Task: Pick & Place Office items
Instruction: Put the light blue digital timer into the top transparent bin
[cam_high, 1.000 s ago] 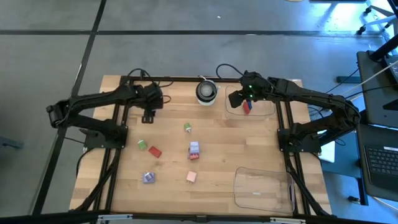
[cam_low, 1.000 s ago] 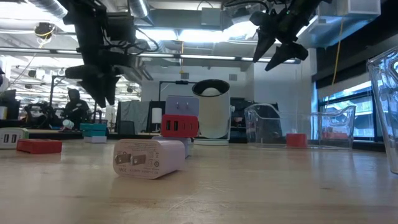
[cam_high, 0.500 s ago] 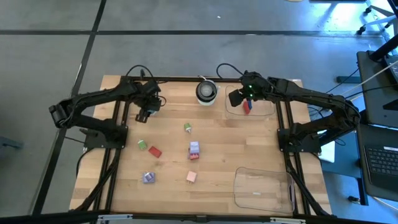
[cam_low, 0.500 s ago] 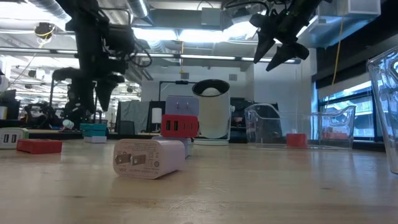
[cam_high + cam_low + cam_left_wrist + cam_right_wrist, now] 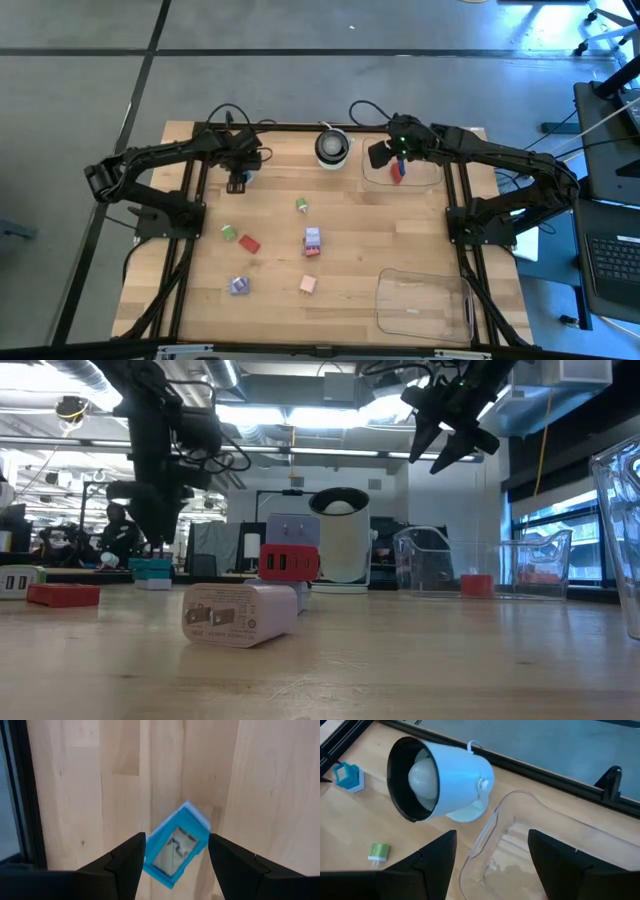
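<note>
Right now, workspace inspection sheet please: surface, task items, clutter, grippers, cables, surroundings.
Surface: wooden table, pale planks.
Job's things: blue block lies flat below the left arm; green, green, red, lilac, lilac and pink pieces scattered mid-table; a red and blue piece inside the far tray.
Clutter: round white-and-black object at the far edge; far clear tray; near clear tray, nothing seen in it.
Grippers: left gripper open, above the blue block; right gripper open, holding nothing, above the far tray.
Cables: black cable loops at the far edge.
Surroundings: a person in the room behind.
</note>
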